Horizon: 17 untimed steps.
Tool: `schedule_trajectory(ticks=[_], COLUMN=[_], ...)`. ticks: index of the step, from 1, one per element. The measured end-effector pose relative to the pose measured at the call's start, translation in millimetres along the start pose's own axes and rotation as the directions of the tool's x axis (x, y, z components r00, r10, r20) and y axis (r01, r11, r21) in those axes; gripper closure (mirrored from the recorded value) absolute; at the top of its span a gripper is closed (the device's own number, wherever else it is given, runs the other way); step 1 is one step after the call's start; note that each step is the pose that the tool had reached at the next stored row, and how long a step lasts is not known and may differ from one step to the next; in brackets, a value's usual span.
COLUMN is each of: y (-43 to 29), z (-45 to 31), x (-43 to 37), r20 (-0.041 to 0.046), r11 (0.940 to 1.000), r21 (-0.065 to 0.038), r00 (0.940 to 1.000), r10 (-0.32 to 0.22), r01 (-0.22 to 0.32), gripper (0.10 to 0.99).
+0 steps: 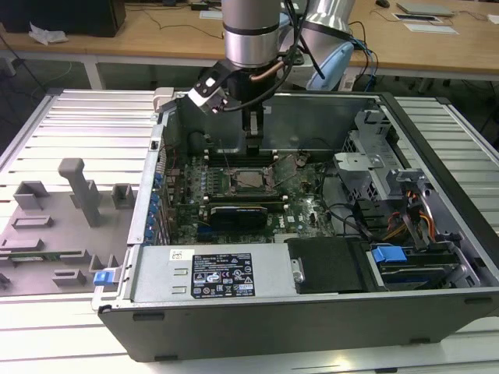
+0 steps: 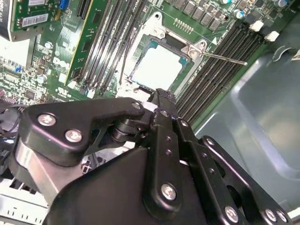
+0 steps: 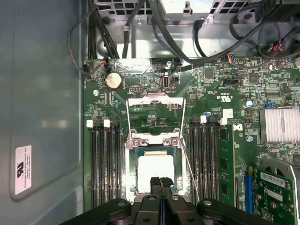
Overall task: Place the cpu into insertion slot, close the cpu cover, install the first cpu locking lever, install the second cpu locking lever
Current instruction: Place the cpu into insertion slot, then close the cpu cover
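Sitting inside the open computer case point(image 1: 327, 121), on the green motherboard point(image 3: 225, 136), the insertion slot point(image 3: 132, 164) holds the cpu point(image 3: 154, 168), a pale square chip. The cpu cover point(image 3: 156, 100) lies flipped open beyond it. The jaws are pressed together, empty, with tips over the chip's edge. Memory slots point(image 3: 105, 164) flank the socket, and a thin lever point(image 3: 189, 164) slants beside it.

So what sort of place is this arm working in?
Probably a lab or assembly test bench: an open computer case sits on a slotted metal table, grey fixture blocks lie beside it, and wooden desks stand behind.
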<state>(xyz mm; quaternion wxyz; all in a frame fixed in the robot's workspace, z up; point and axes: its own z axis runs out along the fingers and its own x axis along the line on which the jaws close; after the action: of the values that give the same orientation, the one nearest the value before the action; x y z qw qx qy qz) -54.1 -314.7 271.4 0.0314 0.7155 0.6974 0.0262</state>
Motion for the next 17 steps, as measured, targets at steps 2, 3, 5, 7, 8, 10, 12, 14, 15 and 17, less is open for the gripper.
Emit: schedule_trajectory(ticks=[2,3,5,7,8,10,12,14,15,17], y=[1.3,1.2,6.7,8.0,8.1,8.3,8.5,8.8,8.8,9.1], z=[0.2,0.2,0.7,0.8,0.8,0.8,0.9,0.9,0.9,0.9], x=[-0.1,-0.1,0.1,0.1,0.1,0.1,0.1,0.1,0.2,0.2], r20=[-0.0028,-0.0027,-0.0028,-0.0028,-0.0028,-0.0028,-0.0028,-0.0028,-0.0028,-0.0028], r11=[0.9990,0.9990,0.9990,0.9990,0.9990,0.9990,0.9990,0.9990,0.9990,0.9990], r21=[0.045,0.045,0.045,0.045,0.045,0.045,0.045,0.045,0.045,0.045], r00=[1.0000,1.0000,1.0000,1.0000,1.0000,1.0000,1.0000,1.0000,1.0000,1.0000], r10=[0.000,0.000,0.000,0.000,0.000,0.000,0.000,0.000,0.000,0.000], r01=[0.000,0.000,0.000,0.000,0.000,0.000,0.000,0.000,0.000,0.000], gripper=[0.980,0.980,0.980,0.980,0.980,0.980,0.980,0.980,0.980,0.980])
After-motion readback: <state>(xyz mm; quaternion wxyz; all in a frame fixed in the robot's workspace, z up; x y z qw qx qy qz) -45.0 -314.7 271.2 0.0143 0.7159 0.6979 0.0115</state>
